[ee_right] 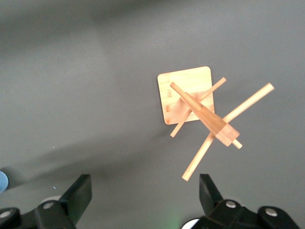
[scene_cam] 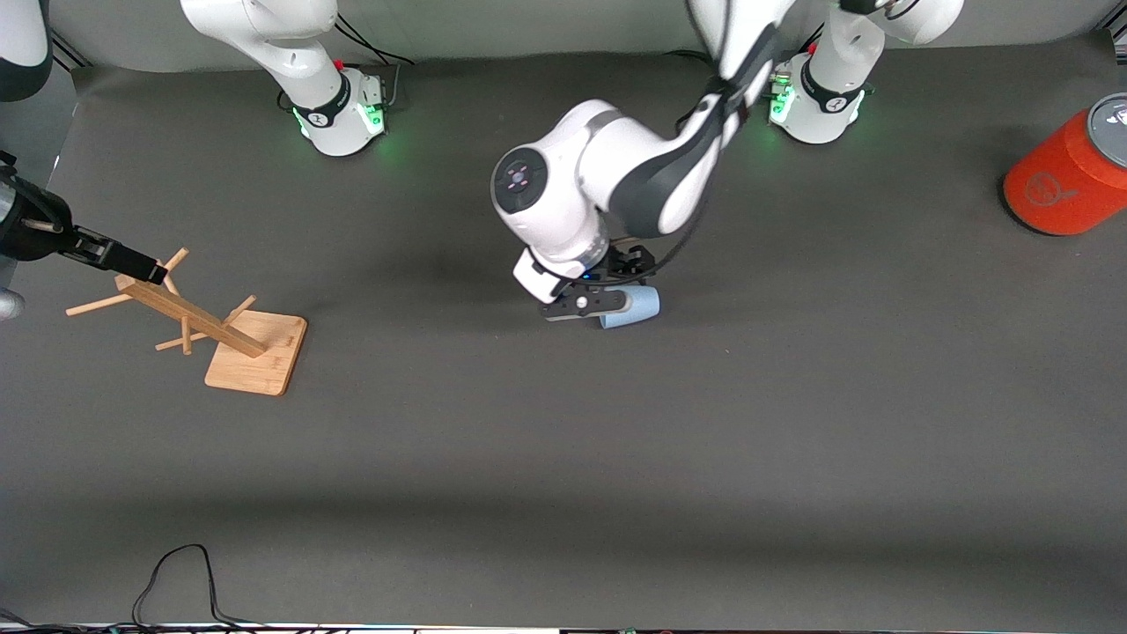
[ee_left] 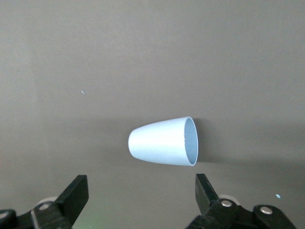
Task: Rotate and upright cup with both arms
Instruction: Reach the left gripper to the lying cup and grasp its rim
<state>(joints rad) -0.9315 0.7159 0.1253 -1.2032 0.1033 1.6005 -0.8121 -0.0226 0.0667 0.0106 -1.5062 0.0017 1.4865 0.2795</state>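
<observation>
The cup (scene_cam: pixel 636 306) lies on its side on the dark counter (scene_cam: pixel 563 458), just above the centre of the front frame. The left gripper (scene_cam: pixel 588 305) hovers over it, fingers (ee_left: pixel 74 195) spread wide on either side, holding nothing. The right gripper (scene_cam: pixel 132 261) hangs at the frame's left edge over the wooden peg stand (scene_cam: pixel 233 339), fingers (ee_right: pixel 78 195) wide apart and empty. An orange-red can (scene_cam: pixel 1070 172) lies at the upper right.
</observation>
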